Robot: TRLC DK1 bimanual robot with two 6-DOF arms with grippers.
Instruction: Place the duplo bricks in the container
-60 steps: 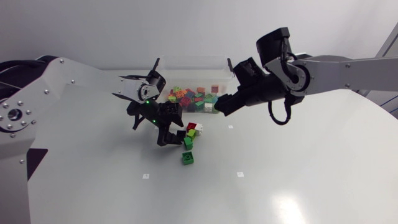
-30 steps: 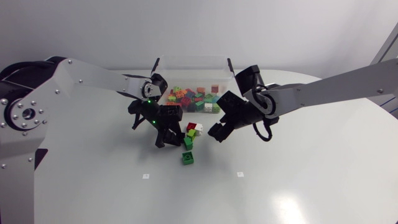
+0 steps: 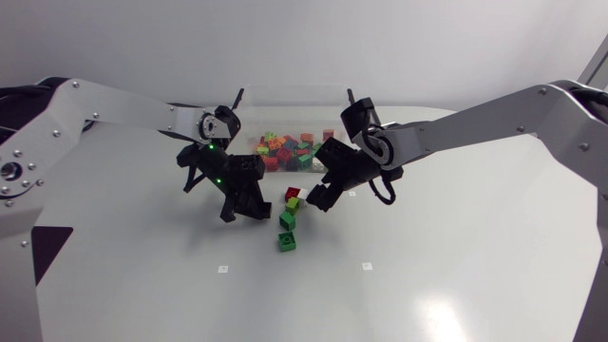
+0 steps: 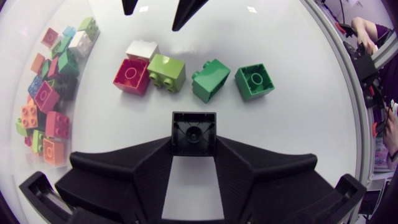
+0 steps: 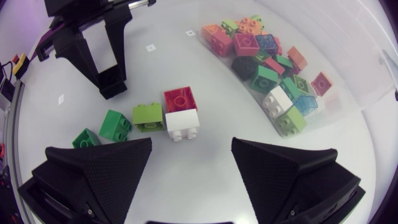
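The left gripper is clamped on a black duplo brick. Just ahead of it on the tabletop lie a red brick, a white brick, a lime brick and two green bricks. The right gripper, fingers apart and empty, is near the white brick. The clear container, beside the row, holds many bricks.

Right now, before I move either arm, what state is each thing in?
left claw: shut on the black brick.
black brick: gripped between the left claw's fingers.
right claw: open, empty.
red brick: loose on the table, studs down.
white brick: loose, against the red brick.
lime brick: loose, on its side.
green bricks: loose on the table.
container: open-topped, partly filled with bricks.
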